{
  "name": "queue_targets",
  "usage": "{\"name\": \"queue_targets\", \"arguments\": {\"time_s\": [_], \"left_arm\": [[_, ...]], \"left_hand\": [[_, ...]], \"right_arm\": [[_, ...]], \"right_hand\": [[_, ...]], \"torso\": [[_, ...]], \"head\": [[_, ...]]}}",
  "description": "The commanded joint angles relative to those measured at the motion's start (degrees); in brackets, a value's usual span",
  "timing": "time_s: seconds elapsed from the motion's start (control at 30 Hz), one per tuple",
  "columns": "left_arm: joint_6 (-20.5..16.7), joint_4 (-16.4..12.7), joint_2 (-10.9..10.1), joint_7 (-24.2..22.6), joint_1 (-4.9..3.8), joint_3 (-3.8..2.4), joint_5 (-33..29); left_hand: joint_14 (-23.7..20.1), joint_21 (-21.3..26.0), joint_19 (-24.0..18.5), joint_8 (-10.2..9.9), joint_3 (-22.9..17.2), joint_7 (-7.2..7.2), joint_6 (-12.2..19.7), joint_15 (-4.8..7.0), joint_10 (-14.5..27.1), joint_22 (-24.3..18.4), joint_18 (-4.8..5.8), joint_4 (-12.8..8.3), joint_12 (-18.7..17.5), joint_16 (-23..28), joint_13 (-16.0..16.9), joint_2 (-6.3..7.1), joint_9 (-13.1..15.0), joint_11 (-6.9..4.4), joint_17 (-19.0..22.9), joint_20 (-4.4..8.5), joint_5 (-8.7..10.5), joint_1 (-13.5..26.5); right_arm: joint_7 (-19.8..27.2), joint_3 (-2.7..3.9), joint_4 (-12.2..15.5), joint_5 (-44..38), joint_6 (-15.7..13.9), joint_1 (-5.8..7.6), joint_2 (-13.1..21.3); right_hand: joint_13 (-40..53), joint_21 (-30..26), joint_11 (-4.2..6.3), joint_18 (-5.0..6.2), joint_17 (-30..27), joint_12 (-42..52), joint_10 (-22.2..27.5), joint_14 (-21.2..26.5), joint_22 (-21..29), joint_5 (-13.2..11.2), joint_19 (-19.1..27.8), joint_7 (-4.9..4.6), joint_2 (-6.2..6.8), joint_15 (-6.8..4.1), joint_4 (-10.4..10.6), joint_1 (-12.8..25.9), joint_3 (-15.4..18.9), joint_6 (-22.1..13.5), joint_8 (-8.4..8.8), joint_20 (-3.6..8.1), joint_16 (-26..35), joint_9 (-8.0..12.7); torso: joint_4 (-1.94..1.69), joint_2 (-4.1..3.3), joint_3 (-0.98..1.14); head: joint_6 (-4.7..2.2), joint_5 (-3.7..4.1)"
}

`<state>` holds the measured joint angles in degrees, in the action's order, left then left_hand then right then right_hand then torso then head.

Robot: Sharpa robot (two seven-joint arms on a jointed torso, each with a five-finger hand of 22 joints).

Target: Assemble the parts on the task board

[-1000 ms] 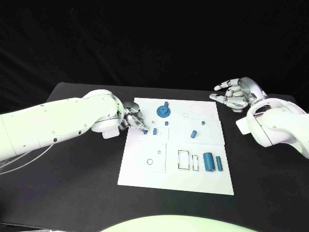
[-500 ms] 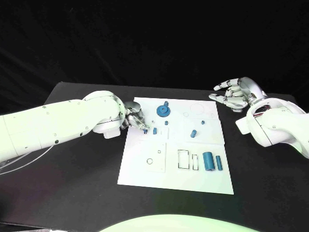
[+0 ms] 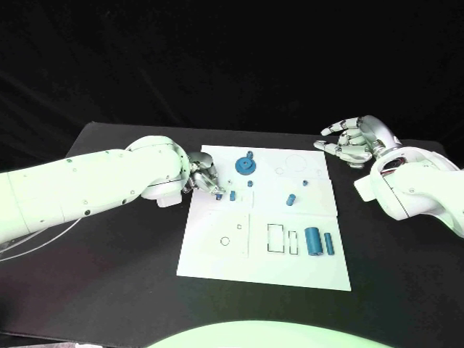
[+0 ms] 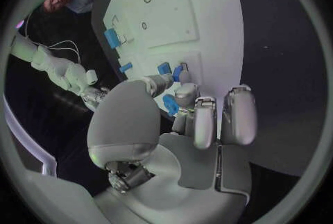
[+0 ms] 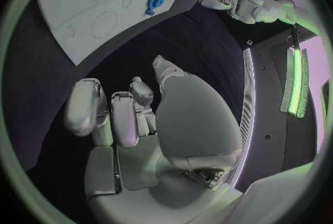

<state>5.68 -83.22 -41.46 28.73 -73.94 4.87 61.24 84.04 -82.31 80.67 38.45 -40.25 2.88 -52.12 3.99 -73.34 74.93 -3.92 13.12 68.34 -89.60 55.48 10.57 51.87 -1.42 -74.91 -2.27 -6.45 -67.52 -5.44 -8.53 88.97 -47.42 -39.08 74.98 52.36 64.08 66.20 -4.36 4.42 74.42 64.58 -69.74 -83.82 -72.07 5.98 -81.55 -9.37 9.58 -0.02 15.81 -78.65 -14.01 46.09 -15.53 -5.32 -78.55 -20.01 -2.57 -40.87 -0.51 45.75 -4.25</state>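
- Step in hand, as judged: a small blue part (image 3: 220, 196) at the task board's (image 3: 263, 261) 10 o'clock edge is being picked or seated by the left hand (image 3: 201, 176).
- Fingers (image 4: 182, 92) are curled at that part; whether it is clamped cannot be told.
- Next move likely calls for a firm pinch before lifting.
- Right hand (image 3: 354, 142) is held off the board at 2 o'clock above the surface (image 3: 117, 290), fingers apart, nothing held.

left hand (image 3: 201, 176) fingertips hiding small blue part (image 3: 232, 196) contact, task board (image 3: 295, 272) markings too small
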Motion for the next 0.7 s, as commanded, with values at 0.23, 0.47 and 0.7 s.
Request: {"name": "queue_targets", "arguments": {"time_s": [0.23,0.47,0.7], "left_arm": [[1.57,0.12,0.22,-0.77,0.16,-0.01,0.79],[1.97,0.25,0.18,-0.78,0.19,-0.01,1.04],[2.05,0.30,0.17,-0.81,0.20,-0.02,1.19]], "left_hand": [[5.86,-0.39,0.43,0.12,-12.13,-0.10,-0.36,0.36,-0.44,1.09,0.60,-11.79,0.32,-0.21,-0.02,0.00,0.07,0.10,-14.78,0.10,-0.16,0.45],[5.85,-0.41,0.45,0.11,-12.15,-0.11,-0.38,0.36,-0.44,1.13,0.61,-11.83,0.30,-0.18,-0.05,0.03,0.06,0.09,-14.74,0.10,-0.16,0.46],[5.85,-0.41,0.45,0.09,-12.19,-0.11,-0.40,0.37,-0.49,1.12,0.61,-11.88,0.34,-0.19,0.02,0.05,0.05,0.08,-14.76,0.11,-0.15,0.47]], "right_arm": [[0.79,0.01,-0.03,-0.62,0.98,-0.07,0.01],[0.79,0.01,-0.03,-0.61,1.02,-0.08,0.03],[0.80,0.01,-0.04,-0.61,1.00,-0.09,0.03]], "right_hand": [[-0.03,-0.25,0.10,0.68,0.08,0.11,0.23,-2.06,0.06,0.09,-0.31,0.07,-0.16,-0.38,0.31,0.55,-0.10,-0.47,-0.27,0.00,0.28,-0.01],[-0.03,-0.25,0.10,0.68,0.08,0.11,0.23,-2.06,0.06,0.09,-0.31,0.07,-0.16,-0.38,0.31,0.55,-0.10,-0.47,-0.27,0.00,0.28,-0.01],[-0.03,-0.25,0.10,0.68,0.08,0.11,0.23,-2.06,0.06,0.09,-0.31,0.07,-0.16,-0.38,0.31,0.55,-0.10,-0.47,-0.27,0.00,0.28,-0.01]], "torso": [[0.00,0.03,-0.02],[-0.01,0.00,0.00],[-0.01,0.00,-0.02]], "head": [[-0.33,-0.06],[-0.22,-0.06],[-0.19,-0.04]]}}
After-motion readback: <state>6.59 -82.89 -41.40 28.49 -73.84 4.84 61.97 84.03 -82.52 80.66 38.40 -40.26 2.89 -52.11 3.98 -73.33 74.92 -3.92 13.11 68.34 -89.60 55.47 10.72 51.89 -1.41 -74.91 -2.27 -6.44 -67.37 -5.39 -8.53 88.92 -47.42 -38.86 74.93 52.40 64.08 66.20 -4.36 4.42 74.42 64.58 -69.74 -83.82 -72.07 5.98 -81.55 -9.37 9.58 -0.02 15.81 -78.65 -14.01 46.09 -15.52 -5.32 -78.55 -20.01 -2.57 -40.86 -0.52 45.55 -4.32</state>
